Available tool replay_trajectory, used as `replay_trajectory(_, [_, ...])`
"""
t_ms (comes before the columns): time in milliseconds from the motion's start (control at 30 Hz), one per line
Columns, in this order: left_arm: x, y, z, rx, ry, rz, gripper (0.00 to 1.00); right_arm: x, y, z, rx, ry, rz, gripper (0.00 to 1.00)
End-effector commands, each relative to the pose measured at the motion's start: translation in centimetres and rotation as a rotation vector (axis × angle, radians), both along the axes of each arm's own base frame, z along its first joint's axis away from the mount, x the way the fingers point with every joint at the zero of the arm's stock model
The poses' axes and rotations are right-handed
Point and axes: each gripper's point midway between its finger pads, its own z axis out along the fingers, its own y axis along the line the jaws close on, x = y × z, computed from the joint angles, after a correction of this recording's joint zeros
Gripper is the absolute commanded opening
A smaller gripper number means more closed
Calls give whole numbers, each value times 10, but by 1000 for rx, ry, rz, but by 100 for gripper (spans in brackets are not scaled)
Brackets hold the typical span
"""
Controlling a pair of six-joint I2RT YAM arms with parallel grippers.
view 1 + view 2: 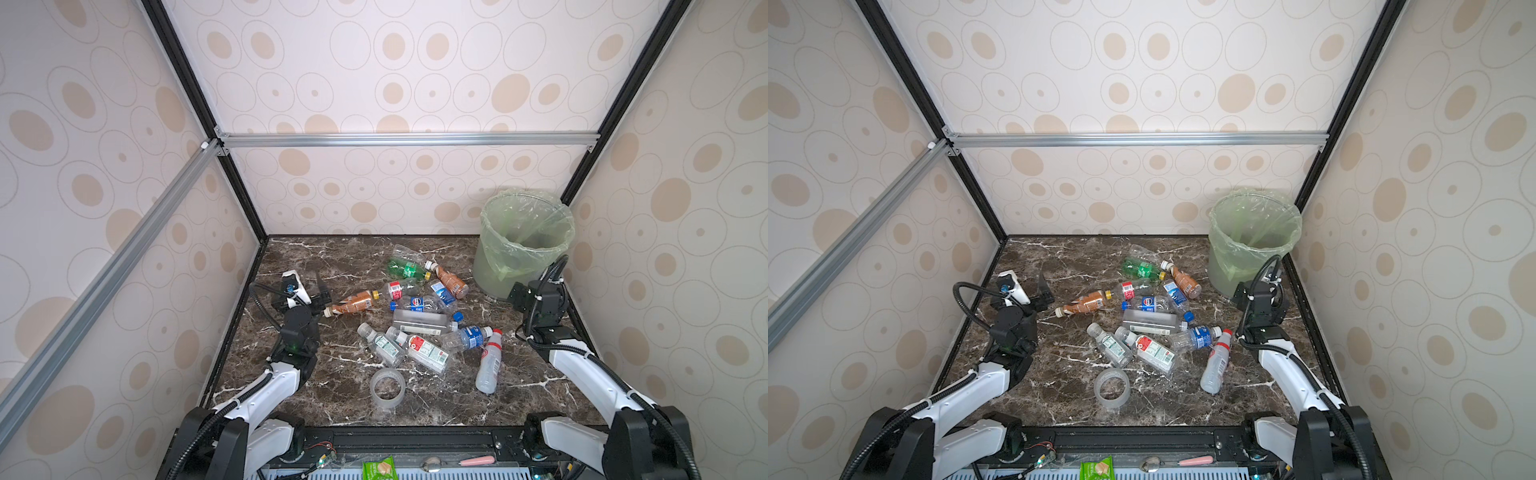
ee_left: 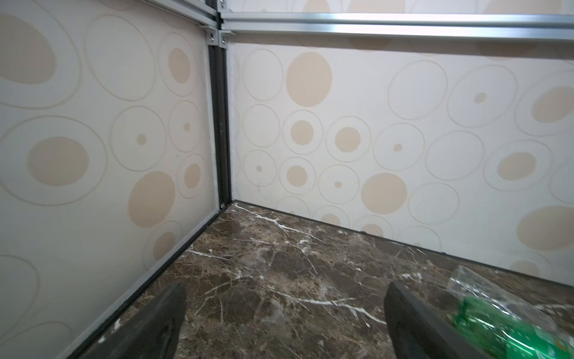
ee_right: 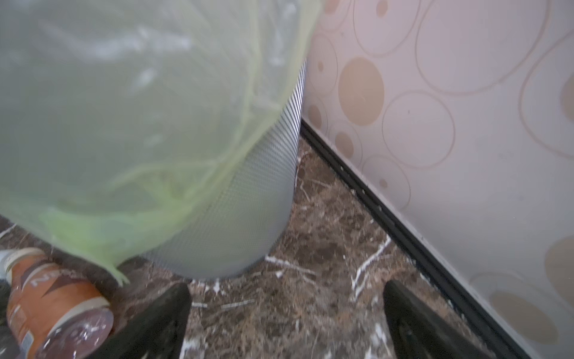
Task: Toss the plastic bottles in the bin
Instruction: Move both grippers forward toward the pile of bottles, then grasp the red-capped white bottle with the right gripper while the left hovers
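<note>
Nothing seems done yet: the bottles point(image 1: 419, 322) all lie on the table point(image 1: 316, 399) beside the bin point(image 1: 488, 266), none visible inside, with left fingers point(image 2: 155, 323) and right fingers point(image 3: 155, 320) wide apart, empty.

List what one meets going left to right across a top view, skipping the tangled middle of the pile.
Left gripper → brown bottle with whitish cap → tape roll → blue-labelled bottle with white cap → bin

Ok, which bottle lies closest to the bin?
The brown, orange-labelled bottle beside the green bottle: its base almost reaches the bin, while the other brown bottle lies far off by the left gripper.
</note>
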Motion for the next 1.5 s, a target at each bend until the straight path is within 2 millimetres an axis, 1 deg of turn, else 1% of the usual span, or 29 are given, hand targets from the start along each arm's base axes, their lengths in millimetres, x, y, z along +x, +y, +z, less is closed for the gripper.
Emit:
replay_trajectory(0, [11,-41,15,2,24,-108,99,-23,18,-26,144,145,47,100])
replay_trajectory(100, [20,-88,14,50,95,-229,99,-42,28,-41,216,298,55,100])
replay_trajectory(167, [22,-114,19,72,105,-289,99,-52,37,-49,261,371,77,100])
replay_trajectory(267, [17,-153,25,83,94,-385,99,-67,55,-63,357,448,129,100])
replay_trajectory(300, [15,-169,27,96,89,-427,99,-72,62,-68,394,470,150,100])
replay_trajectory(400, [11,-211,29,170,87,-516,99,-92,78,-84,465,538,182,100])
replay_trajectory(433, [11,-225,27,208,95,-539,99,-99,82,-89,475,559,190,98])
replay_trajectory(467, [10,-238,29,230,95,-562,99,-105,83,-92,476,577,189,97])
replay_trajectory(500, [10,-252,25,263,109,-591,99,-110,83,-94,466,590,188,96])
replay_trajectory(567, [8,-279,26,326,117,-640,99,-121,82,-96,441,598,188,94])
replay_trajectory(633, [8,-296,26,354,120,-659,99,-130,81,-100,444,608,185,93])
replay_trajectory(667, [7,-303,26,353,120,-672,99,-135,82,-103,452,619,189,90])
replay_trajectory(767, [3,-321,24,327,124,-730,99,-141,91,-111,495,632,208,85])
replay_trajectory(867, [2,-329,23,340,111,-753,99,-141,95,-119,511,652,217,83])
replay_trajectory(933, [5,-330,21,356,112,-741,99,-140,98,-122,520,663,227,83])
replay_trajectory(1000, [8,-328,15,332,123,-714,99,-138,102,-124,532,664,246,82])
replay_trajectory(1167, [7,-339,-15,342,222,-767,99,-133,107,-125,546,657,260,82])
replay_trajectory(1233, [6,-341,-19,341,245,-776,99,-130,108,-127,553,661,263,81])
replay_trajectory(1467, [13,-339,-18,302,299,-734,99,-125,113,-138,576,675,260,79])
